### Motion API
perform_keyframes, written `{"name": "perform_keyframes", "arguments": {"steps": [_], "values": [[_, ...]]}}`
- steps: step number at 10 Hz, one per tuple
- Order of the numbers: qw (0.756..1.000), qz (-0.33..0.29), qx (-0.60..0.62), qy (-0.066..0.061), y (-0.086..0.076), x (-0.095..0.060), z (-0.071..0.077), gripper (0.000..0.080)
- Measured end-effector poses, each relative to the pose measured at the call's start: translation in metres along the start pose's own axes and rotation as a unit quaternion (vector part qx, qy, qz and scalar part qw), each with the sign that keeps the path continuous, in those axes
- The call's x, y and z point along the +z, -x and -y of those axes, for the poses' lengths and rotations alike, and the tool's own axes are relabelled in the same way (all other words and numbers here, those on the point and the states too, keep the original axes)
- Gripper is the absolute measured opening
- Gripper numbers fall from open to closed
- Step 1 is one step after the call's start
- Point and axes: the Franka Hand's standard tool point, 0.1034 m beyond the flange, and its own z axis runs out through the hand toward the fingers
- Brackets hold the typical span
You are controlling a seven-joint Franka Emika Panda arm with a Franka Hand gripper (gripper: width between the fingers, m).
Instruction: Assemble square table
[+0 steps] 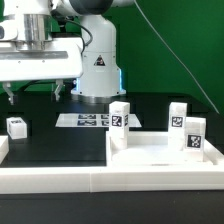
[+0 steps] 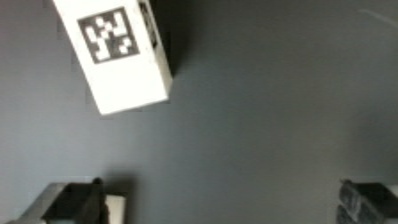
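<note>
The square table's white slab (image 1: 160, 153) lies at the exterior view's right, against the white rail. Three white tagged leg blocks stand upright at its corners: one (image 1: 119, 114) at the back left, one (image 1: 178, 115) at the back right and one (image 1: 194, 133) nearer the front. A fourth leg block (image 1: 17, 126) lies alone on the black table at the left. My gripper (image 1: 33, 95) hangs open just above that block, clear of it. In the wrist view the block (image 2: 116, 50) lies ahead of the gripper (image 2: 217, 205), and nothing is between the dark fingers (image 2: 71, 203).
A long white rail (image 1: 60, 178) runs along the front of the table and turns up at the left edge. The marker board (image 1: 90, 120) lies flat in front of the robot's white base (image 1: 100, 65). A green wall stands behind.
</note>
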Motion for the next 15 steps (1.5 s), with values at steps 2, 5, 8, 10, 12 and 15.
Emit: {"name": "perform_keyframes", "arguments": {"steps": [2, 5, 8, 10, 12, 15], "values": [[1.000, 0.012, -0.022, -0.009, -0.002, 0.002, -0.008, 0.0649], [1.000, 0.011, -0.021, -0.007, -0.002, 0.003, -0.008, 0.0649], [0.998, 0.023, -0.063, 0.018, -0.002, 0.007, -0.023, 0.0649], [0.993, 0.039, -0.109, 0.031, -0.008, 0.010, -0.029, 0.0649], [0.993, 0.039, -0.106, 0.031, -0.007, 0.010, -0.029, 0.0649], [0.992, 0.043, -0.115, 0.031, -0.005, 0.012, -0.032, 0.0649]]}}
